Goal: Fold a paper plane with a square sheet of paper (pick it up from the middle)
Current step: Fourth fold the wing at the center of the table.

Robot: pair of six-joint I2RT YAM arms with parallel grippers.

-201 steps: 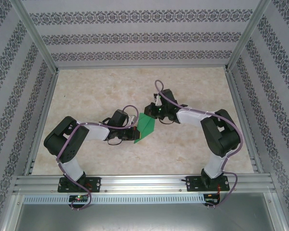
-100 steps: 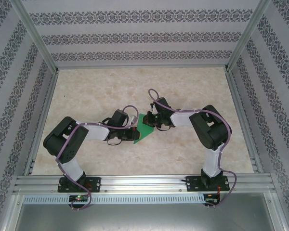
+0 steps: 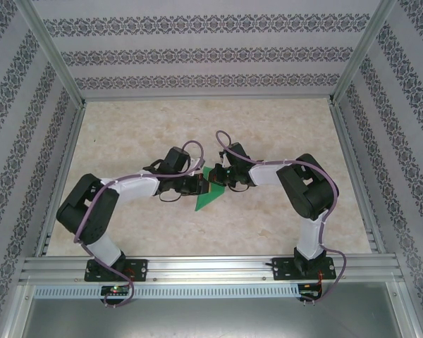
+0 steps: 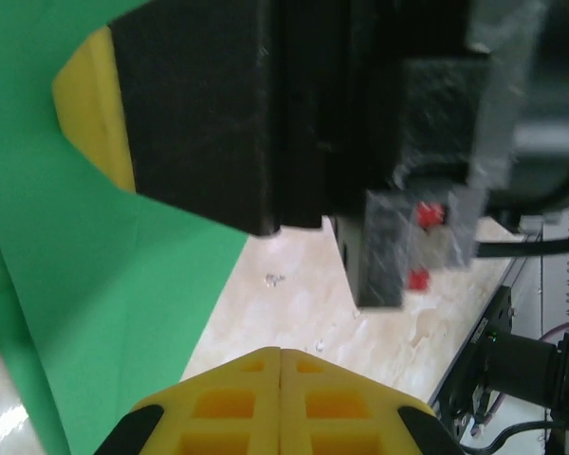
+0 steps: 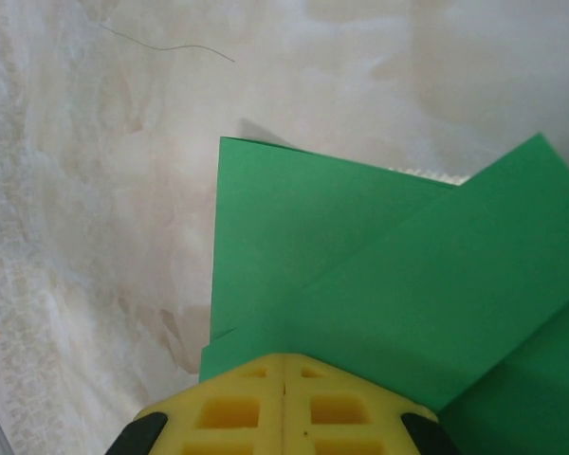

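Note:
The square sheet of paper (image 3: 209,198), bright green and partly folded into overlapping layers, lies flat on the table between the two grippers. My left gripper (image 3: 201,186) is above its left edge, shut. In the left wrist view its yellow tips (image 4: 281,353) meet over bare table just right of the paper (image 4: 95,284), holding nothing. My right gripper (image 3: 216,177) is at the sheet's upper right. Its shut yellow tips (image 5: 284,358) sit on top of the green layers (image 5: 360,256). The right gripper's black body (image 4: 266,104) looms close above the left one.
The marbled tabletop (image 3: 282,134) is fenced by aluminium rails (image 3: 211,267) in front and patterned walls (image 3: 197,49) on three sides. A thin dark thread (image 5: 161,45) lies on the table beyond the paper.
The right gripper has come down and in onto the paper. The left arm has risen, lifting its gripper off the sheet's left edge. The paper now lies flatter.

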